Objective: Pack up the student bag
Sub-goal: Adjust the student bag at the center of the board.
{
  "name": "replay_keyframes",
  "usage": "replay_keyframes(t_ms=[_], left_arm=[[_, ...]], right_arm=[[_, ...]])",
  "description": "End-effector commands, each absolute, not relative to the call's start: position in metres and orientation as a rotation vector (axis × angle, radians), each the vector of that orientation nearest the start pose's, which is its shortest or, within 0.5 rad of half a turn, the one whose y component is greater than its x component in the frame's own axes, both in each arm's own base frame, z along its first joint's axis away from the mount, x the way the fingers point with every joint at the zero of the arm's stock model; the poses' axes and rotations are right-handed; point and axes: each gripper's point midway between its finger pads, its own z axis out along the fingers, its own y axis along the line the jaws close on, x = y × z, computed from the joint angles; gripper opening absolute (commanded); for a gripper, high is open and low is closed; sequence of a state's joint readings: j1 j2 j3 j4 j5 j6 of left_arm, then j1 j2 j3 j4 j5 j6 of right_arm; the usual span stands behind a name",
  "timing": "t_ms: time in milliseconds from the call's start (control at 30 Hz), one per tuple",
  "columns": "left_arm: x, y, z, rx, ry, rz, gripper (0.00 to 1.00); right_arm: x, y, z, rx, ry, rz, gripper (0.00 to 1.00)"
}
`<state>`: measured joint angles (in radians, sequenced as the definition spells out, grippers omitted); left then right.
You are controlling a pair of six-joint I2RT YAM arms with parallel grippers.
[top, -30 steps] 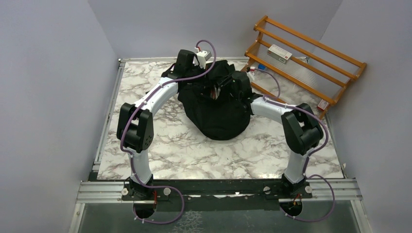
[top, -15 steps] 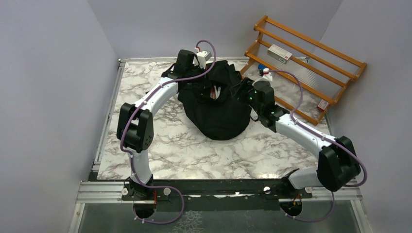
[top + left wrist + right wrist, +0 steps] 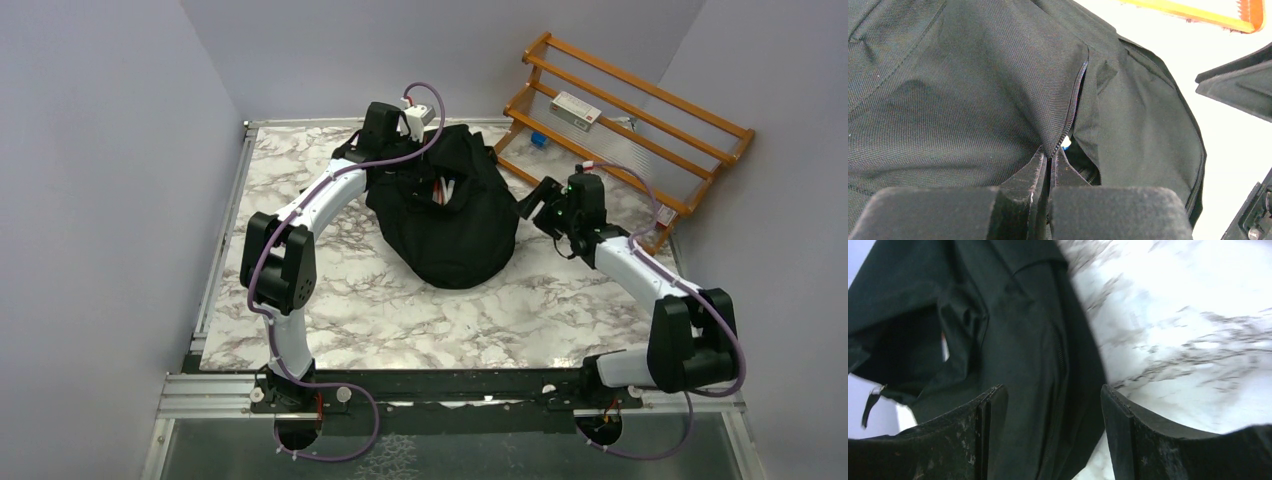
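Note:
The student bag (image 3: 445, 225) is a large black fabric backpack lying in the middle of the marble table (image 3: 400, 310). Its top is open, and white and red items (image 3: 446, 190) show inside. My left gripper (image 3: 1050, 156) is at the bag's far left rim, shut on the zipper edge (image 3: 1075, 100) of the opening. My right gripper (image 3: 540, 203) hovers just off the bag's right side, open, with nothing between its fingers (image 3: 993, 405). In the right wrist view, the bag's side (image 3: 1028, 340) lies beneath the right gripper (image 3: 1053, 392).
A wooden rack (image 3: 640, 125) leans at the back right and holds a white box (image 3: 575, 110), a small blue item (image 3: 538, 140) and a red-and-white item (image 3: 665, 217). Walls close in the table on the left, the back and the right.
My right arm has drawn back out of the bag's opening to the right side, and its jaws have widened. The left arm and the bag have stayed put.

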<state>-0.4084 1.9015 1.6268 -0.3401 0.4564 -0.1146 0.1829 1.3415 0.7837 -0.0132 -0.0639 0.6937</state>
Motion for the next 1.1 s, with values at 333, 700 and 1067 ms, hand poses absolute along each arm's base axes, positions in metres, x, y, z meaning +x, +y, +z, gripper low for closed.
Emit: replay_keyframes(t_ms=[333,700,1067], left_arm=[[0.444,-0.297,0.215,0.621,2.077,-0.849,0.00],[0.447,-0.294,0.230,0.592,2.055,-0.834,0.00],[0.461,-0.283,0.295,0.457,1.972,-0.877,0.00]], right_arm=[[0.376,0.164,0.091,0.420,2.296,0.919,0.60],[0.402,0.177,0.149,0.264,2.120,1.006,0.06],[0.430,0.210,0.315,0.042,1.864,1.041,0.00]])
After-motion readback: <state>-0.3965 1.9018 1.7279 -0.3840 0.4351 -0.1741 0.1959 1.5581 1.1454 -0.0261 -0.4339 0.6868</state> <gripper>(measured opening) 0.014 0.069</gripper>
